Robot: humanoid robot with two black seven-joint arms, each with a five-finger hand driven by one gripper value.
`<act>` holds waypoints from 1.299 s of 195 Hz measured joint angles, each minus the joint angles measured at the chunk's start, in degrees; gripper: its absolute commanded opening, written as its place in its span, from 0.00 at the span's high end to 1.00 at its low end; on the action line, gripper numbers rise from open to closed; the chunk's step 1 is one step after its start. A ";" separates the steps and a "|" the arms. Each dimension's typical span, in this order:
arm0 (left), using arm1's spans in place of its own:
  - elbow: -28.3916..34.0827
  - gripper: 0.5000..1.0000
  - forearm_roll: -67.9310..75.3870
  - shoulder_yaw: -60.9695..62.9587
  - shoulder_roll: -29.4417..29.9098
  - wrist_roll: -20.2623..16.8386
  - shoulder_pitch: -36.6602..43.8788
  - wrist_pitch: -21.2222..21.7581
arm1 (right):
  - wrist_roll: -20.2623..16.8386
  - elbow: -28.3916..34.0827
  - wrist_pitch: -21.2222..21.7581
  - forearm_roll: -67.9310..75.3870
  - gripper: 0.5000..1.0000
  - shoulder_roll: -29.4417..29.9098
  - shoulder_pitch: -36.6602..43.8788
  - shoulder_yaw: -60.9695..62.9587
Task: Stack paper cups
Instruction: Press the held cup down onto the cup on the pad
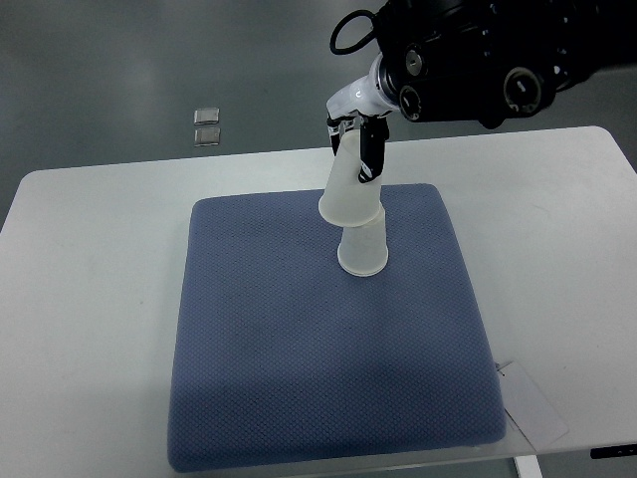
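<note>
Two translucent white paper cups are upside down, the lower one standing on the blue mat (299, 349). The upper cup (350, 189) is held over the lower cup (363, 249), tilted to the upper right. My right hand (356, 139) comes in from the upper right on a black arm. Its fingers are closed around the narrow top end of the upper cup. The left arm does not show.
The blue mat lies on a white table (90, 299). A white card (532, 403) rests at the mat's lower right corner. Two small clear squares (207, 126) lie on the grey floor beyond the table's far edge.
</note>
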 measured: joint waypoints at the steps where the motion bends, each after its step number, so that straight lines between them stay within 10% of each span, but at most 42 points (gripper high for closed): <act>1: 0.00 0.00 0.00 0.00 0.00 0.00 0.00 0.00 | 0.00 0.00 0.00 0.00 0.71 0.00 -0.01 -0.01; 253: 0.00 0.00 0.00 0.00 0.00 0.00 0.00 0.00 | 0.06 -0.33 -2.65 -0.54 0.65 0.45 -3.18 -2.28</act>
